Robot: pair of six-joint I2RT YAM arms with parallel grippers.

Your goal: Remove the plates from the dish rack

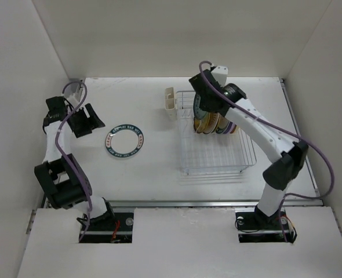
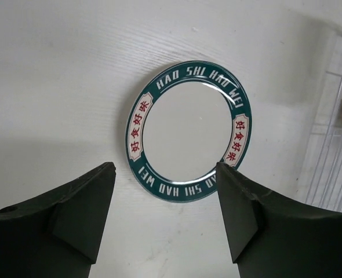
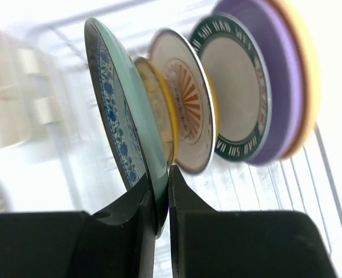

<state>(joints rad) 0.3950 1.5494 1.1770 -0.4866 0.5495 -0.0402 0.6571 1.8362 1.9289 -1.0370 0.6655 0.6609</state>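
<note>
Plates (image 3: 188, 116) stand on edge in the dish rack (image 1: 217, 157); the right end effector (image 3: 159, 194) grips the blue-patterned plate (image 3: 116, 116) by its rim. The left end effector (image 2: 165, 174) hangs open above a teal-rimmed plate (image 2: 188, 130) lying flat on the white, white-walled counter (image 1: 142, 174).

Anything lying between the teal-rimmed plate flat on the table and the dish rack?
No. The top external view shows only bare table between the teal-rimmed plate and the dish rack; the left wrist view agrees.

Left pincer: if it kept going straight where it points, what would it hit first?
Most likely the teal-rimmed plate lying flat on the table; the open left pincer aims down at it, though depth is unclear.
</note>
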